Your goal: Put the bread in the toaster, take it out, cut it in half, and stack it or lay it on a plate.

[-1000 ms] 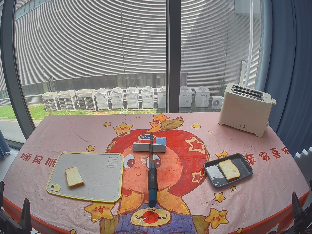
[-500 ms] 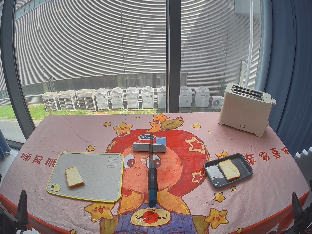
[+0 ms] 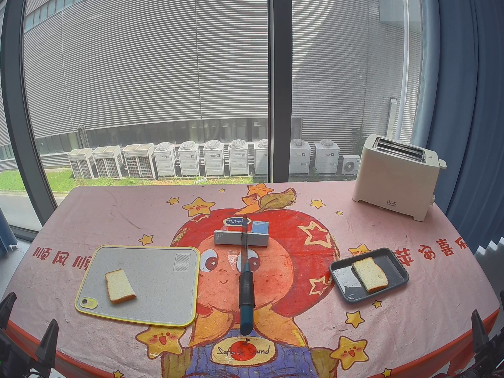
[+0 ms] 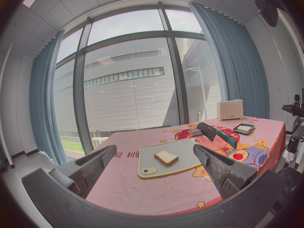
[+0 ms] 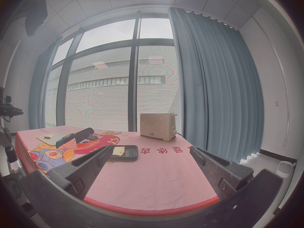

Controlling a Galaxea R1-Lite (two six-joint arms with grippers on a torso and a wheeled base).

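Observation:
One half slice of bread lies on the grey cutting board at the table's left. Another half slice lies in the dark rectangular plate at the right. The cream toaster stands at the far right corner, its slots bare. A knife with a teal handle rests mid-table, blade on a small block. My left gripper is open at the near left edge, holding nothing; its wrist view faces the board's bread. At the near right corner, my right gripper is open and holds nothing.
A pink cartoon tablecloth covers the table. A large window stands behind it, with a blue curtain at the right beside the toaster. Bare cloth lies between the board, the knife and the plate.
My left gripper's fingertips have shifted slightly at the near left table edge. The bread, knife, plate and right gripper are where they were.

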